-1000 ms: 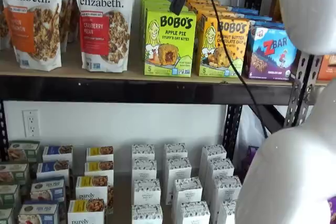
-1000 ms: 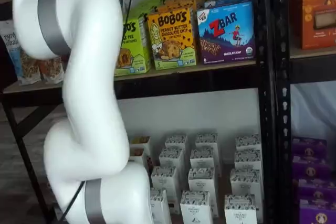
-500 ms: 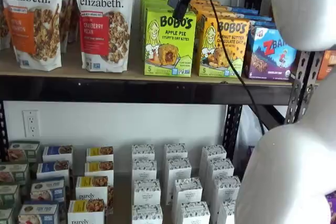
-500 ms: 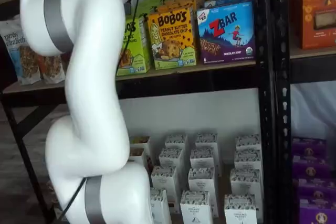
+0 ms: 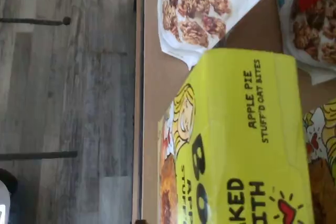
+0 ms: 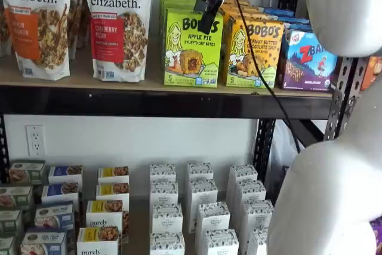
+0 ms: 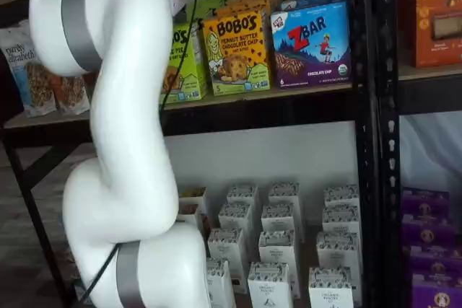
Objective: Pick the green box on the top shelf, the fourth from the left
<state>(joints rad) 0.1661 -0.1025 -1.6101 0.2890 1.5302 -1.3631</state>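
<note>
Approach under way, grasp not made: the gripper (image 6: 207, 21) hangs before the upper face of the green box (image 6: 192, 48), which stands untouched on the top shelf (image 6: 149, 101), yellow Bobo's box (image 6: 253, 53) at its three o'clock; jaws fully spread, holding nothing.

Soft, even daylight is filling the shelves; shade is pooling beneath the top shelf (image 6: 149, 103). The green box (image 5: 236, 145) is blurring slightly close up in the wrist view.
</note>
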